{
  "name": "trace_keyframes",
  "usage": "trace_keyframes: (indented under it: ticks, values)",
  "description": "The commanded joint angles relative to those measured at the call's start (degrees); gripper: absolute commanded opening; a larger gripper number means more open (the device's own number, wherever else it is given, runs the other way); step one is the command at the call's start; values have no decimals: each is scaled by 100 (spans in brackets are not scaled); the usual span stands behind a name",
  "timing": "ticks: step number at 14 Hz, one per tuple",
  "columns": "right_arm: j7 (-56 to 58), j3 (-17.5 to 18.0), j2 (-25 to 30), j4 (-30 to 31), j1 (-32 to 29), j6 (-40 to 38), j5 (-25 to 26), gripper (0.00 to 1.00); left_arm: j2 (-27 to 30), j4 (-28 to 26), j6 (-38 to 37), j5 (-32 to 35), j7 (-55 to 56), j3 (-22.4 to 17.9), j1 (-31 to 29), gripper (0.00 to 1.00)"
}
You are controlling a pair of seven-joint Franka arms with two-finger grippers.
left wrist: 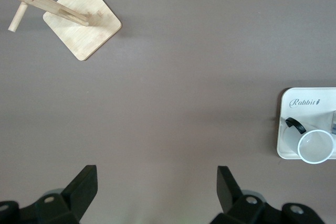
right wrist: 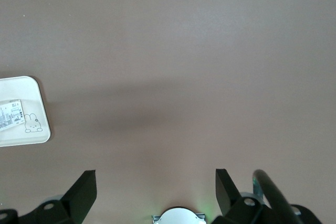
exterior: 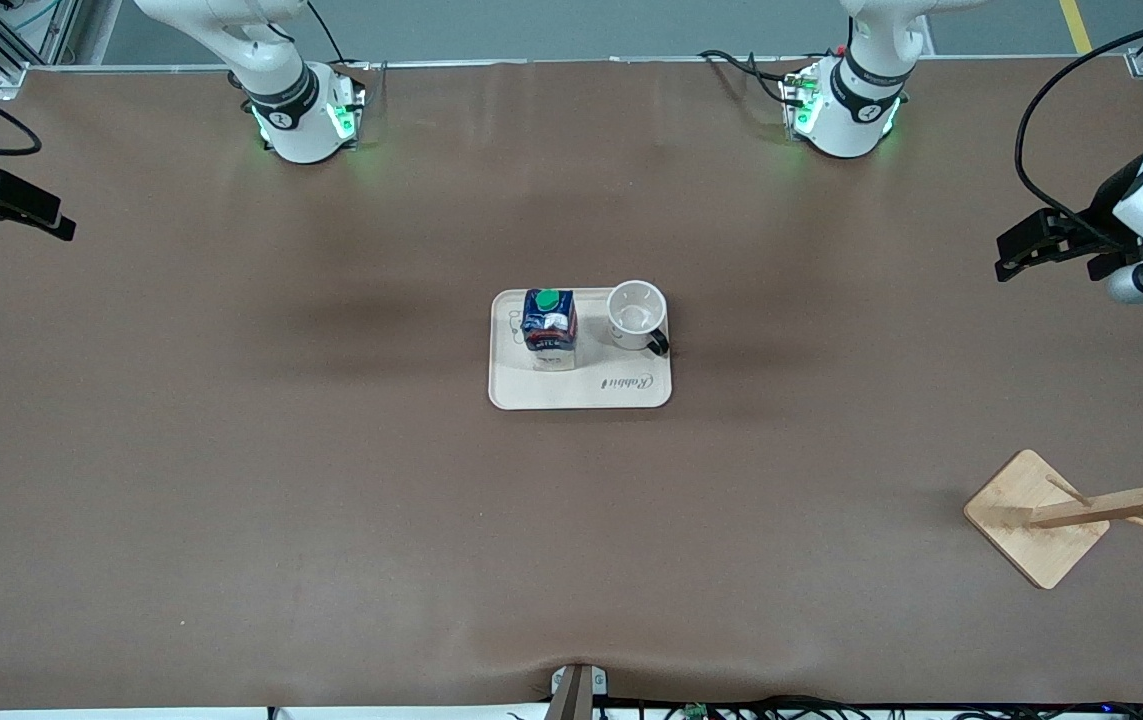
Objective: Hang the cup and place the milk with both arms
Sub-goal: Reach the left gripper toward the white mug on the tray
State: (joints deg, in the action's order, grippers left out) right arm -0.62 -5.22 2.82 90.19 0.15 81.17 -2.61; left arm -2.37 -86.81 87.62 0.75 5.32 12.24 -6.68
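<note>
One milk (exterior: 549, 321) at 9 o'clock of one cup (exterior: 637, 314) (upright), one tray (exterior: 579, 388), left gripper (left wrist: 156, 192) and right gripper (right wrist: 156, 192) both spread wide over bare desk (exterior: 231, 450).

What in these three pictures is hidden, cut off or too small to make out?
- Cup: any drawing on its side is unseen from above in the front view.
- Carton: label print too small.
- Wooden rack: top cut off by the front view's edge.
- Tray: mostly outside the right wrist view.

Front camera looks down from high across the table; both wrist cameras – high, facing down past their grippers – share the cream rounded plastic tray (exterior: 631, 393) (left wrist: 286, 129) (right wrist: 37, 129).
</note>
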Motion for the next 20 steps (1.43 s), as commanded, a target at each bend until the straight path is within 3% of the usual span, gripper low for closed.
trace_keyframes:
  ticks: [1, 12, 17, 20]
  values:
    - [-35, 12, -10, -45, -15, -49, -91, 100, -44, 103, -35, -48, -4, 7, -35, 100]
    - [-35, 12, -10, -45, -7, -49, -91, 100, -448, 77, -35, 74, 22, -2, -9, 100]
    - [-70, 12, -10, -54, 2, -49, -91, 100, -677, 85, -79, 75, 57, 77, 517, 100]
    - [-61, 12, -10, -45, -7, -49, -91, 100, -747, -292, -79, -48, 301, 147, 904, 100]
